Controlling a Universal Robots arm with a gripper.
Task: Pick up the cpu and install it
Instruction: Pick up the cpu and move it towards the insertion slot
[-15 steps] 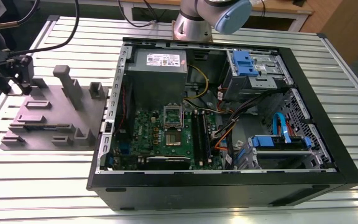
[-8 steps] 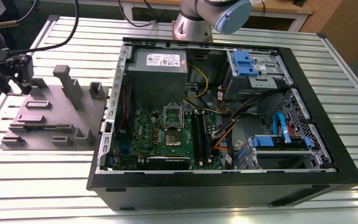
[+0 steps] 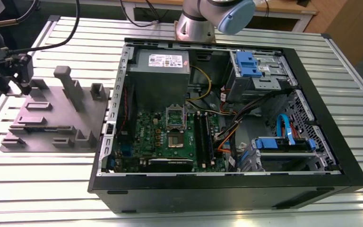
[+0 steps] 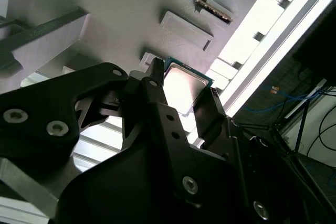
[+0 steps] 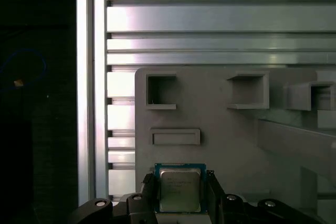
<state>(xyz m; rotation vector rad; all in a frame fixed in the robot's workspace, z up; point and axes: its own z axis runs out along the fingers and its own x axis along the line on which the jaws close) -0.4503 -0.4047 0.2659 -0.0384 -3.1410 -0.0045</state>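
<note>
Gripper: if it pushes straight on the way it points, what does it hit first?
The gripper has the cpu between its fingers; straight beyond, likely the grey fixture plate, depth unclear.

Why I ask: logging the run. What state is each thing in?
cpu: gripped, by the block.
pincer: shut on cpu.
case: on its side, open.
socket: open, no chip in it.

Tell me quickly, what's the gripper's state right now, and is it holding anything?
The gripper: jaws closed on the cpu, one on each side of it.
</note>
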